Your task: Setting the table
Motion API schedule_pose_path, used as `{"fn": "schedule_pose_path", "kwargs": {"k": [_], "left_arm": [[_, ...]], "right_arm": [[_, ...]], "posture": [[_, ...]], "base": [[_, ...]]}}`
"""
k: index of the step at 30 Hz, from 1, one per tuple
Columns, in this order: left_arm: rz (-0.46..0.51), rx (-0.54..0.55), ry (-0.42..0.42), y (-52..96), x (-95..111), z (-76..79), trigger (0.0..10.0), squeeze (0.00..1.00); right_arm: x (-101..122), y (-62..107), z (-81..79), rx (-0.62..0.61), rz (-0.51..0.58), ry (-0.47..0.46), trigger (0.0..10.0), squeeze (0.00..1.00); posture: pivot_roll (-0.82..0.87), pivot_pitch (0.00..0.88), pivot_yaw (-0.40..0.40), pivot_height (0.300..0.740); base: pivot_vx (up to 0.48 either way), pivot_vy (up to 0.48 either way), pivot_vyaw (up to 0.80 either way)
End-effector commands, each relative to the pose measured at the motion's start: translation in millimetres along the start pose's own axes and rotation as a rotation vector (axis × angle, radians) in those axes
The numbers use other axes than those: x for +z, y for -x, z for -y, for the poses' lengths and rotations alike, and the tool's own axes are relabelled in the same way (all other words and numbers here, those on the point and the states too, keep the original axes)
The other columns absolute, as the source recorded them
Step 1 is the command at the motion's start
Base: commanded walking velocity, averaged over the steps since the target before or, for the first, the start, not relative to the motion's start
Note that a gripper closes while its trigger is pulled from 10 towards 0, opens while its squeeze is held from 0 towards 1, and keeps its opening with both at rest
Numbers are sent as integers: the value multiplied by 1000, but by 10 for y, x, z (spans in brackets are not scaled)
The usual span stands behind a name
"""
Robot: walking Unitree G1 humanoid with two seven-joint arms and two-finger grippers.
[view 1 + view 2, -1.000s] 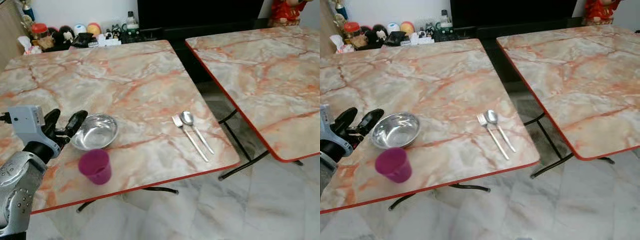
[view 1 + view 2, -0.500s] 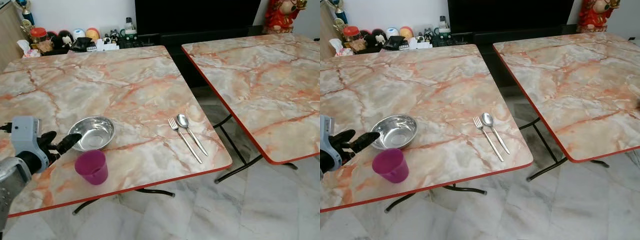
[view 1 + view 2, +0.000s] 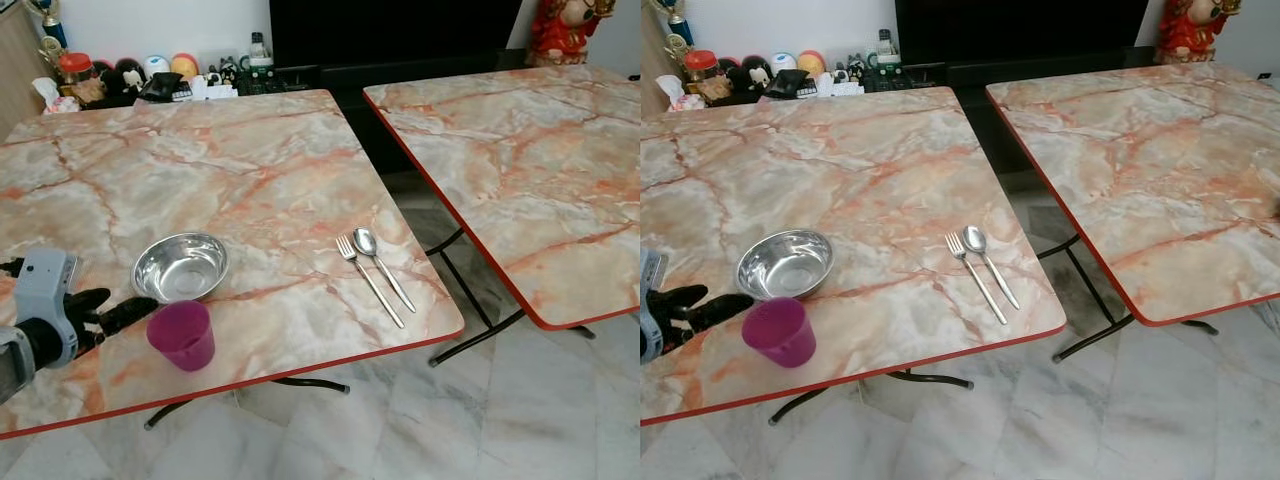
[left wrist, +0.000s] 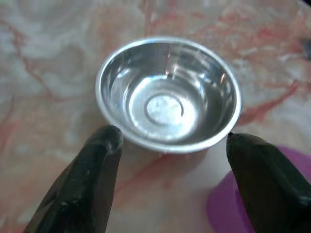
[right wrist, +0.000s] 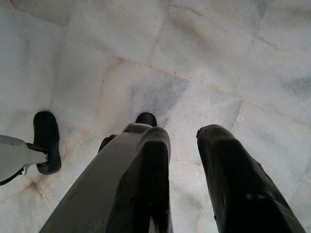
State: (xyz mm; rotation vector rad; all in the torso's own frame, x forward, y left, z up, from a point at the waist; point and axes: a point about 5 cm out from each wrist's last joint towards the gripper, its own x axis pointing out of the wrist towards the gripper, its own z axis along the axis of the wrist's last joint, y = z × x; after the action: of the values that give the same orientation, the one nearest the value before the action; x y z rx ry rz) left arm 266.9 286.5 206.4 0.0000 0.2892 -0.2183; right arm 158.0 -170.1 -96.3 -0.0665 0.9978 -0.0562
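— What's on the table (image 3: 250,160)?

— I see a steel bowl (image 3: 181,267) near its front left, a purple cup (image 3: 182,334) just before it, fork (image 3: 369,279) and spoon (image 3: 382,266) side by side to the right.

— And your grippers?

— Left gripper (image 4: 167,145) spread wide, empty, short of the bowl. Right gripper (image 5: 183,141) hangs over floor, fingers slightly parted, empty.

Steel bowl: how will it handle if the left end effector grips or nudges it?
The steel bowl looks thin and polished, so probably light and slippery. Its small flat base suggests it may slide or rock on the glossy table. The left end effector is open in front of it.
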Motion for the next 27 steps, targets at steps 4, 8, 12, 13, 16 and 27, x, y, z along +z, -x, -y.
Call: {"fn": "schedule_pose_path", "kwargs": {"k": [4,8,12,13,16,27], "left_arm": [[-19,-21,-13,53,18,-7,10000,0],[-18,-77,-32,78,41,49,10000,0],[-8,-116,-69,98,87,96,10000,0],[0,-124,-79,102,110,101,10000,0],[-1,-167,-124,125,155,135,10000,0],[-118,-266,-317,132,32,304,10000,0]], "right_arm": [[-79,14,2,0,-28,4,10000,0],[-78,13,0,2,-28,5,10000,0],[-77,13,-2,3,-28,6,10000,0],[-77,13,-3,3,-28,6,10000,0],[-77,13,-3,2,-27,5,10000,0],[-79,14,-6,3,-28,6,10000,0]], "posture": [[108,148,13,740],[109,148,14,740],[110,147,15,740],[110,147,16,740],[109,147,17,740],[106,139,21,740]], "base": [[0,0,0],[0,0,0],[0,0,0],[0,0,0],[0,0,0],[0,0,0]]}}
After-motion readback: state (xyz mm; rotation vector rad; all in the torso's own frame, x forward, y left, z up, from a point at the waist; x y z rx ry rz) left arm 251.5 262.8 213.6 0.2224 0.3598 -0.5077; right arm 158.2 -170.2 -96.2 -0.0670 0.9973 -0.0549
